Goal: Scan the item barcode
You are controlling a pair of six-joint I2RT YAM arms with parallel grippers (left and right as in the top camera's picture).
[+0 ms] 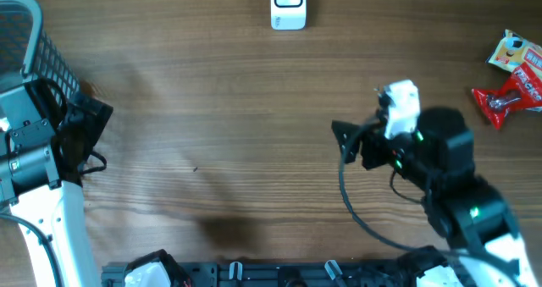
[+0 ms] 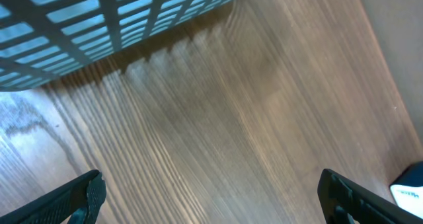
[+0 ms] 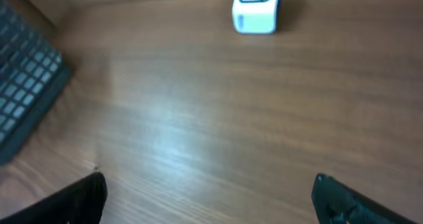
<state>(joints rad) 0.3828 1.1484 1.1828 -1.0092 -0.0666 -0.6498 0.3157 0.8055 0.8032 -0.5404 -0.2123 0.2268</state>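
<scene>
**Both pincers released, nothing grasped**

The left pincer [image 2: 211,187] stands wide open over the bare desk [image 2: 264,118], with the mesh basket [image 2: 99,26] just ahead of its fingertips. The right pincer [image 3: 208,184] is also open and holds nothing. The white scanner [image 3: 255,9] stands ahead of it, well apart. The red packet [image 1: 508,96] and a yellow-and-white packet [image 1: 515,54] lie on the desk ahead of the right pincer, off to its right, untouched.
</scene>
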